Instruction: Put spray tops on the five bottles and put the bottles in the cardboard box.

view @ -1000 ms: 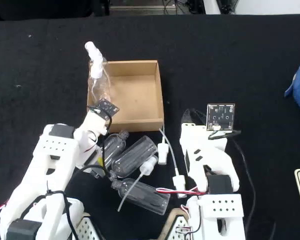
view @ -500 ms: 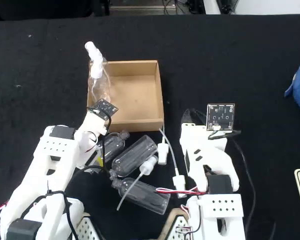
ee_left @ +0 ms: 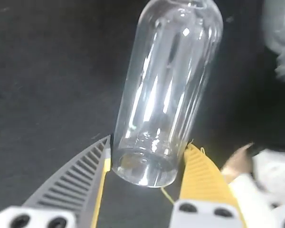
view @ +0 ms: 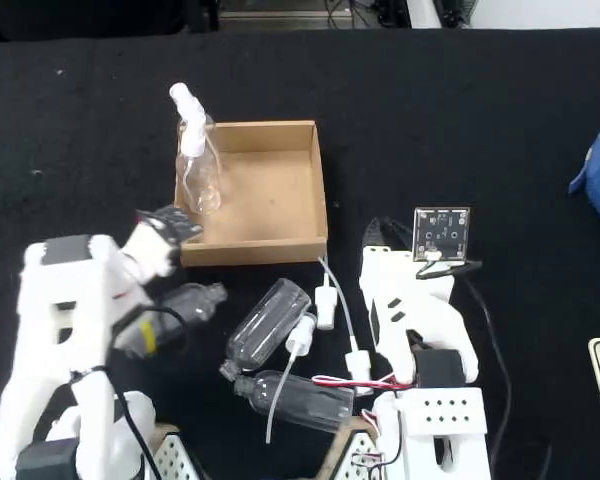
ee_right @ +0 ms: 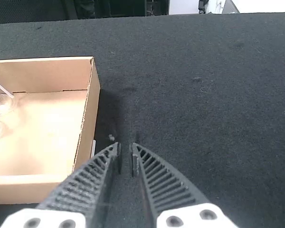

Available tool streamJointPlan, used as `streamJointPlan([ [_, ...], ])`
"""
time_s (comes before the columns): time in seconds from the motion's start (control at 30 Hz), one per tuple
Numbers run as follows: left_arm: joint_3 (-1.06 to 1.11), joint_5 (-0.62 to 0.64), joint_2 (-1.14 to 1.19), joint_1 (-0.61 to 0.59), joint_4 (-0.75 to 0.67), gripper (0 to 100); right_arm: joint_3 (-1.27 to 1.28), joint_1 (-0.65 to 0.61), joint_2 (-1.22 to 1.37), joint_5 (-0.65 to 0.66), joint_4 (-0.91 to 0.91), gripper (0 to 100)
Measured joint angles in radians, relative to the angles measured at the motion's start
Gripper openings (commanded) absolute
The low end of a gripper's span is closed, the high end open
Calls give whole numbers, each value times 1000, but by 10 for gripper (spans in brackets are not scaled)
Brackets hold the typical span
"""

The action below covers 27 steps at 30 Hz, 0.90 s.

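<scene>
Three bottles can be counted on the black desk (view: 480, 120), and their placing makes sense for the job. Two capped bottles stand upright inside the cardboard box (view: 270, 245), tucked against its left wall, which I judge leaves the rest of the floor free for the others. The left hand (ee_left: 147, 142) is clenched around the held bottle (ee_left: 168, 90), one finger on each side of its base. The high view shows that bottle (view: 180, 305) lying slantwise just in front of the box's near-left corner, neck pointing toward the middle of the desk. Gripping it by the base seems deliberate, since it leaves the open neck clear for a top to go on. I cannot tell whether the bottle rests on the desk or hangs just above it. Two bare bottles (view: 268, 320) lie on their sides between the arms, close together, and loose spray tops (view: 325, 302) with their thin tubes lie beside them, near the right arm. The right hand (ee_right: 125, 147) sits low over the desk just beside the box's right wall. Its fingers are closed almost together on nothing, so it would have to open before taking up a top. By this count, most of the task remains to be done.
</scene>
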Motion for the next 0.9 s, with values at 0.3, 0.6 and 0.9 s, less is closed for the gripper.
streamJointPlan([
  [0.3, -12, -339, 0, -396, -101, 30, 0, 0, 0, 0, 0, 15],
  [0.6, 71, -385, 0, -735, -308, 49, 2, 0, 0, 0, 0, 15],
  [0.9, 69, -387, 0, -804, -315, 255, 2, 0, 0, 0, 0, 15],
])
